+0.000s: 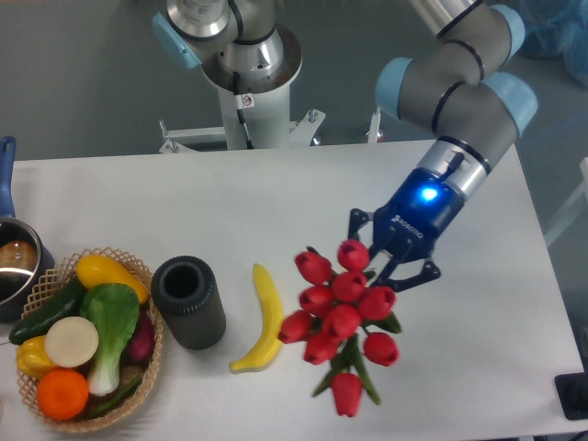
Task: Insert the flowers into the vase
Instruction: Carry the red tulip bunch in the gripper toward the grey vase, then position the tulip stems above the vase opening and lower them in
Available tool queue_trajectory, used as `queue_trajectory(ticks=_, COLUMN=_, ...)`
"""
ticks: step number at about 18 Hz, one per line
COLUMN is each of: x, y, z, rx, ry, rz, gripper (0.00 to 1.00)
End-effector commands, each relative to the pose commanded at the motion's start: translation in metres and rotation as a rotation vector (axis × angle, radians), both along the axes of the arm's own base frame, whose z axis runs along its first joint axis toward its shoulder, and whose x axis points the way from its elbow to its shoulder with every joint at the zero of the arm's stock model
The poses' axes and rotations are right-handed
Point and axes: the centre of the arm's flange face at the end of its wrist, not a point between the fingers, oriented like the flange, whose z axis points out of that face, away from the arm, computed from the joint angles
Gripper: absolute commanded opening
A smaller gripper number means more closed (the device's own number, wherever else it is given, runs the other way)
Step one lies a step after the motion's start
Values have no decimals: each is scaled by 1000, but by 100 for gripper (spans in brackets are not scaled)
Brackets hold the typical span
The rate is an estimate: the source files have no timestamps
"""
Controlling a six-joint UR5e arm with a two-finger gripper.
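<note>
The flowers (340, 317), a bunch of red tulip buds with green stems and leaves, hang in the air over the table, right of centre. My gripper (386, 262) is shut on the bunch, its dark fingers behind the buds. The vase (188, 301), a short dark grey ribbed cylinder with an open round mouth, stands upright on the table to the left, well apart from the flowers.
A yellow banana (264, 318) lies between the vase and the flowers. A wicker basket (147, 276) of vegetables and fruit touches the vase's left side. A blue-handled metal pot (14, 262) sits at the far left edge. A second robot base (243, 64) stands behind the table.
</note>
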Motion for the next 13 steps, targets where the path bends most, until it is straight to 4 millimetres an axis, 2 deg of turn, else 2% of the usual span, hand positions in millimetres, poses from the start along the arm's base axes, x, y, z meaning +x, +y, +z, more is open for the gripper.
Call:
queue_trajectory(ticks=2, x=16, y=10, z=9, rx=23, ry=-1, rz=-32, gripper=27)
queue_trajectory(ticks=6, x=53, y=36, z=10, rx=59, ry=-32, rz=-111, gripper=27)
queue_trajectory(ticks=9, x=87, y=39, z=26, rx=109, ry=-51, rz=-162, gripper=27)
queue_trajectory(ticks=11, x=106, y=46, z=18, rx=118, ry=-83, rz=-196, gripper=27)
queue_trajectory(ticks=13, x=114, y=44, z=21, rx=179, ry=-103, rz=-221, gripper=27)
